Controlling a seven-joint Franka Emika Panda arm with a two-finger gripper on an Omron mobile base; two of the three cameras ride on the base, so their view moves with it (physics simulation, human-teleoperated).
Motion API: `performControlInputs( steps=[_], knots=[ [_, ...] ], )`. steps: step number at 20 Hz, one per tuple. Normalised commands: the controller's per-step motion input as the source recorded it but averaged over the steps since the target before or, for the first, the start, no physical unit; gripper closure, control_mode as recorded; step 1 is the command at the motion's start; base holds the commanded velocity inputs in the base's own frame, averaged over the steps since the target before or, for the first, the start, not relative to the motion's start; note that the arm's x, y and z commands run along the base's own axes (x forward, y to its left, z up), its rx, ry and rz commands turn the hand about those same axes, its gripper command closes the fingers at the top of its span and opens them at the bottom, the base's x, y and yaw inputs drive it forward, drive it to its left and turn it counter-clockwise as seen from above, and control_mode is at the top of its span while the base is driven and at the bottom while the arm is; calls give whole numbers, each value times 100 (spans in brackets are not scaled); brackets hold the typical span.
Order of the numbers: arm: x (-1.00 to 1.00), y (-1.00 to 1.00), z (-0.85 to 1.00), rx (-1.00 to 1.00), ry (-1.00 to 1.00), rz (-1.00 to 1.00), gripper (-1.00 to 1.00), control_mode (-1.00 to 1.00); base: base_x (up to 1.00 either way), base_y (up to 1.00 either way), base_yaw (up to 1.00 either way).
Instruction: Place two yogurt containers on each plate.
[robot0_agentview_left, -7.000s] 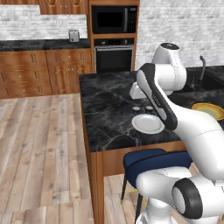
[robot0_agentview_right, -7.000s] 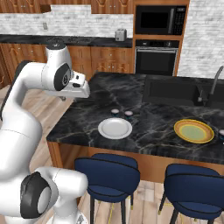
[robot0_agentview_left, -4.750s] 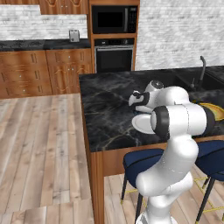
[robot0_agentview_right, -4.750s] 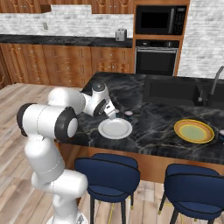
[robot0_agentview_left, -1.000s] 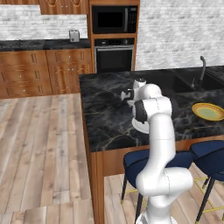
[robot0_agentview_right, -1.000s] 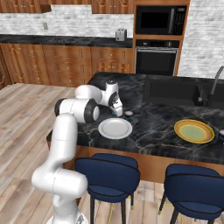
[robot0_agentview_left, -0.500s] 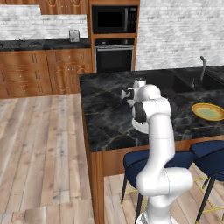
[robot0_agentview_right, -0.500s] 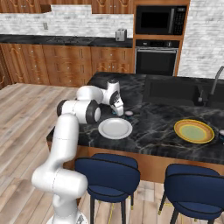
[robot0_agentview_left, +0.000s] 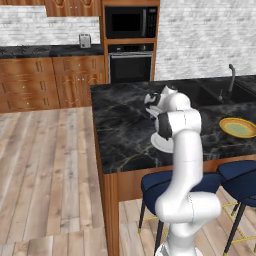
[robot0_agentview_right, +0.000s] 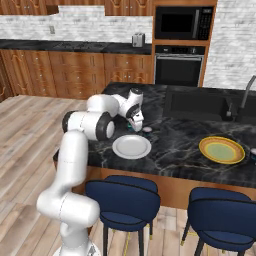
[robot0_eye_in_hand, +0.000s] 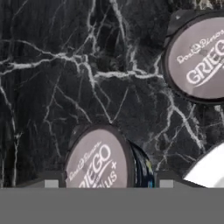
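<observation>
Between the end effector (robot0_eye_in_hand: 105, 183) fingertips, a grey-lidded "GRIEGO" yogurt cup (robot0_eye_in_hand: 99, 161).

The white arm rises from its base, folds at the elbow and reaches forward low over the surface, the hand (robot0_agentview_right: 136, 120) pointing down at twelve o'clock, fingertips (robot0_eye_in_hand: 51, 183) spread apart, both just showing.

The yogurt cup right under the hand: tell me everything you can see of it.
The round yogurt cup with the grey-mauve printed lid leans to one side over the black marble counter, lid up, reading "GRIEGO Plus+". A dark, colourfully printed side shows at its right. It sits between the hand's fingertips; whether they touch it is unclear. The white plate lies apart.
</observation>
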Motion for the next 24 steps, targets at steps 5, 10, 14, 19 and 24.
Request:
performControlInputs(
  steps=[5, 10, 14, 19, 24],
  knots=[
    [-91, -6, 11, 7, -32, 1, 100, -100, 0, 0, 0],
    [-82, 0, -8, 1, -16, 3, 100, -100, 0, 0, 0],
    [-12, 0, -13, 0, 1, 2, 100, -100, 0, 0, 0],
    [12, 1, -12, 3, 9, 3, 100, -100, 0, 0, 0],
    [7, 0, -15, 6, 13, 8, 100, -100, 0, 0, 0]
  ],
)
